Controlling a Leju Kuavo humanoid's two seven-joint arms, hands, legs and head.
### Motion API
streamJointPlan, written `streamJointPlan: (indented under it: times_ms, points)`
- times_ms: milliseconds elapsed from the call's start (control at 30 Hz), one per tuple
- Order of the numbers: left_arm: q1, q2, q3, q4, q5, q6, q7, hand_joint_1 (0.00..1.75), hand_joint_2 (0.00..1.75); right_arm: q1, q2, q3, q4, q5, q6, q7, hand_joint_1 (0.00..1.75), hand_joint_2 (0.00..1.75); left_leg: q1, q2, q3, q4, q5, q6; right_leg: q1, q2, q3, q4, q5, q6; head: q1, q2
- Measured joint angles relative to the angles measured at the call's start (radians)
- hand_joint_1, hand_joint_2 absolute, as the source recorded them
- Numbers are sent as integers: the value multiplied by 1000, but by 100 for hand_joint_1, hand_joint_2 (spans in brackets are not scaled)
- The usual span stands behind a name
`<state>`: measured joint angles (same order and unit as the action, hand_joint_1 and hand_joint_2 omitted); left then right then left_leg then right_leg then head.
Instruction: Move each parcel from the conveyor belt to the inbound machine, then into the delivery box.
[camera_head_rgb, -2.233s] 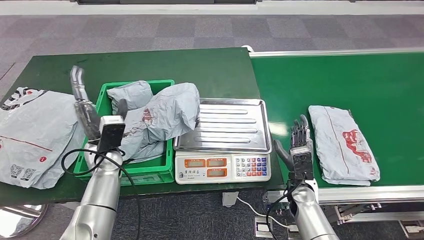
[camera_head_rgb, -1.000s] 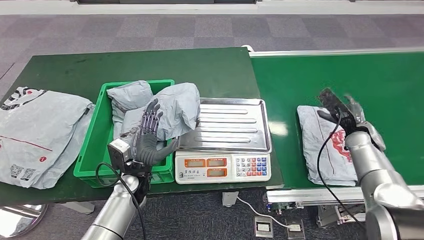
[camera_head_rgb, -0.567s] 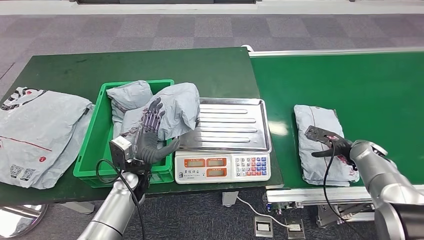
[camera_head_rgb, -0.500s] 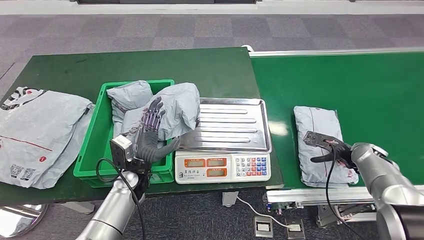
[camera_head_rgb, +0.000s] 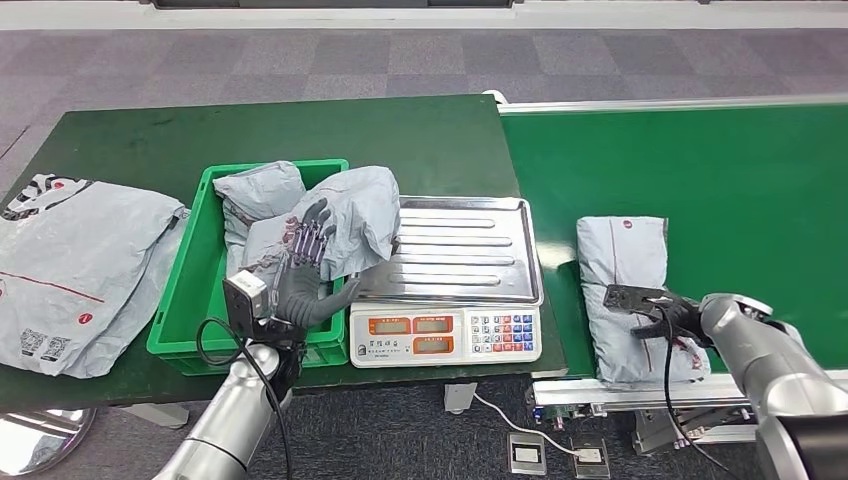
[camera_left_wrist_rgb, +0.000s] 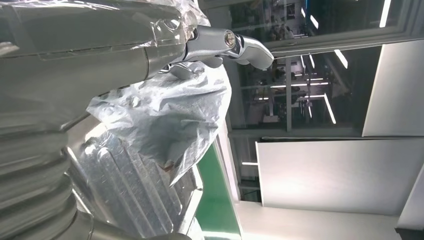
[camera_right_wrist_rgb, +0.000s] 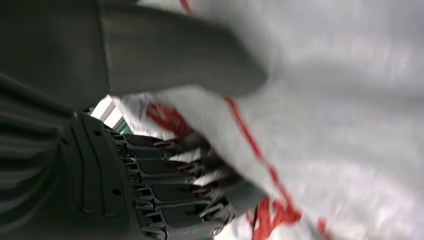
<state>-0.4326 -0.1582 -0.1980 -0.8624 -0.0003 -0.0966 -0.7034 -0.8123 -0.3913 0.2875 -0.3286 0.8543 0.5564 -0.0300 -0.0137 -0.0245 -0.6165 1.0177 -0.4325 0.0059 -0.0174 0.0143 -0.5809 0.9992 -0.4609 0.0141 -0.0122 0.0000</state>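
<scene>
A grey parcel (camera_head_rgb: 625, 262) lies on the green conveyor belt (camera_head_rgb: 760, 190) near its front edge, just right of the scale. My right hand (camera_head_rgb: 685, 322) grips the parcel's near end. In the right wrist view the thumb (camera_right_wrist_rgb: 175, 60) lies over the parcel (camera_right_wrist_rgb: 345, 130) and the fingers (camera_right_wrist_rgb: 170, 180) curl beneath it. The inbound machine is a scale with a bare steel tray (camera_head_rgb: 455, 250). My left hand (camera_head_rgb: 300, 272) is raised with fingers spread, holding nothing, above the front of the green delivery box (camera_head_rgb: 183, 300), which holds grey parcels (camera_head_rgb: 345, 215).
A large flat grey bag (camera_head_rgb: 70, 260) lies on the dark green table (camera_head_rgb: 400, 140) left of the box. One boxed parcel overhangs the tray's left edge, and the left wrist view shows it (camera_left_wrist_rgb: 165, 115) beside the tray (camera_left_wrist_rgb: 135, 185). The scale's keypad (camera_head_rgb: 445, 335) faces me.
My right hand reached over the belt, took hold of the parcel and drew it left toward the scale and nearer the front edge. My left hand moved down from beside the box's left edge to over its front.
</scene>
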Motion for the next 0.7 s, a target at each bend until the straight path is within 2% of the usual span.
streamJointPlan:
  times_ms: [433, 700]
  points:
    - [4, 3, 0, -2, -10, -2, 0, 0, 175, 26, 13, 9, 1, -2, -6, -23, 175, 175, 0, 0, 0, 0, 0, 0, 0, 0, 0, 0, 0, 0, 0, 0]
    - [-2, 15, 0, -2, -13, 0, 0, 0, 175, 30, 38, 31, 3, -2, 4, -53, 175, 175, 0, 0, 0, 0, 0, 0, 0, 0, 0, 0, 0, 0, 0, 0]
